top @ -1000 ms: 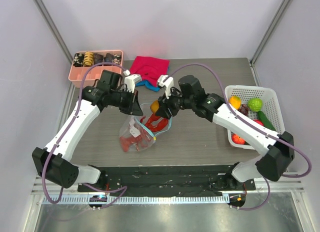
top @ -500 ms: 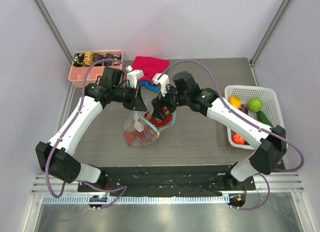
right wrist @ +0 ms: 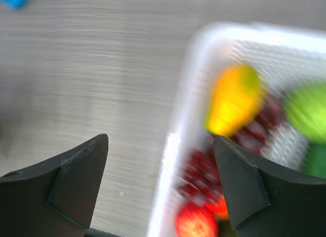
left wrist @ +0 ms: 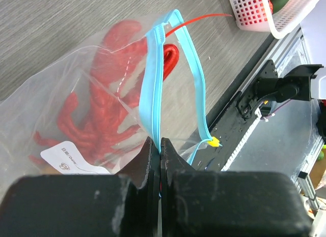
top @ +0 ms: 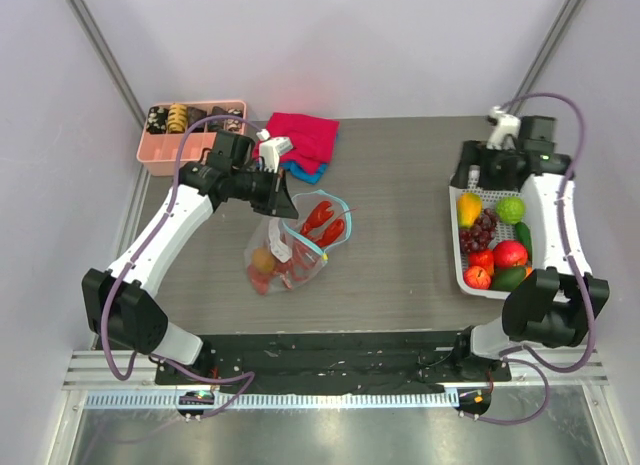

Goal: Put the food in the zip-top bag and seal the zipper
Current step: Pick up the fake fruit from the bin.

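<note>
**The left hand point(left wrist: 160, 145) pinches the zipper point(left wrist: 151, 89); the right hand point(right wrist: 160, 140) is spread**

The zip-top bag point(top: 295, 247) lies left of centre on the worktop point(top: 400, 245), holding the red lobster point(left wrist: 109, 109) and an orange fruit point(top: 264, 259). The right hand hangs over the white basket's point(top: 548, 200) rim, by a yellow fruit point(right wrist: 234, 99).

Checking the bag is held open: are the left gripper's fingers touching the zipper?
Touching. The left wrist view shows the left gripper shut, its fingers pressed on the teal zipper, which runs down into the seam between them.
</note>
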